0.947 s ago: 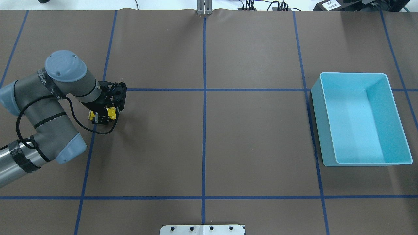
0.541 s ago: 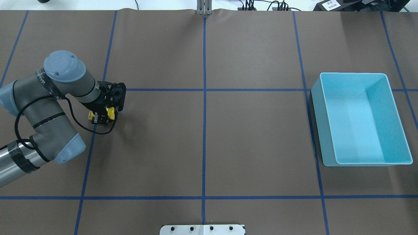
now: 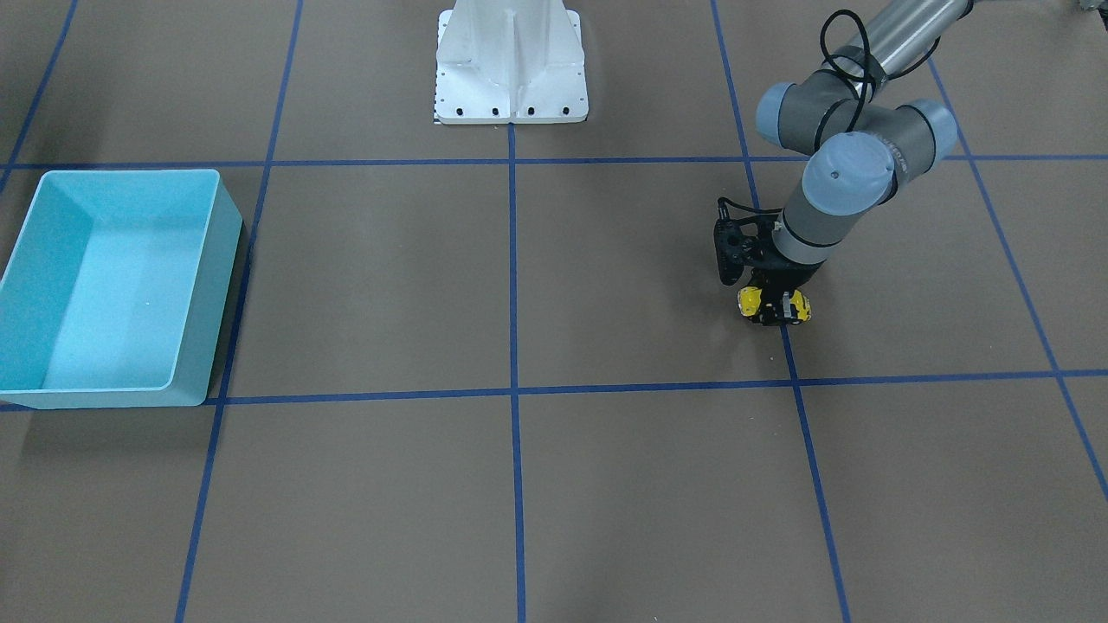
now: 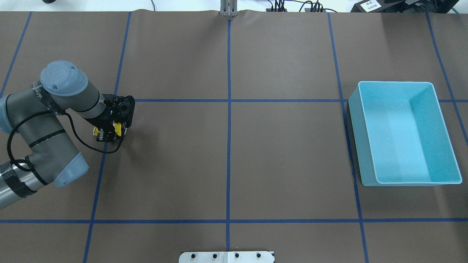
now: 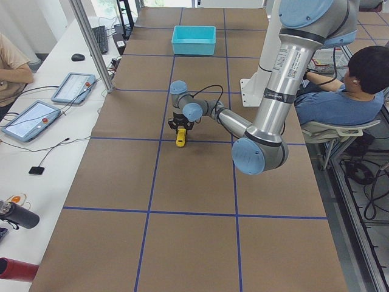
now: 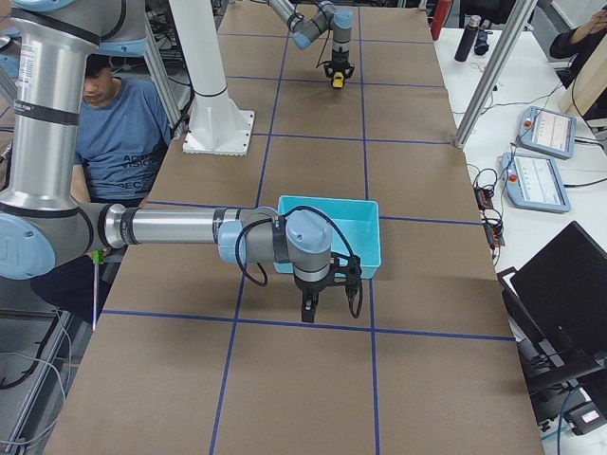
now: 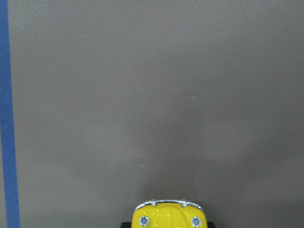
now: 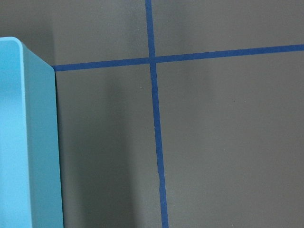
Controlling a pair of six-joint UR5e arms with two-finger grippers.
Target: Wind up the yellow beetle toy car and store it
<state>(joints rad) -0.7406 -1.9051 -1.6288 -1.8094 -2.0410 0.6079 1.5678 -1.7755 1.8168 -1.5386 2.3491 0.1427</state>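
Left gripper [image 4: 108,134]: pointing down, clamped on car [image 4: 117,126], low over mat [image 4: 226,153]. Yellow ends sticking out either side of fingers. Right gripper [image 6: 308,308]: just beside bin [image 6: 327,203], well apart from car; spread or closed, cannot tell.

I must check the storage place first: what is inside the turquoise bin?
The turquoise bin shows only a bare floor, no item. The inner face of its wall toward the table's middle is hidden.
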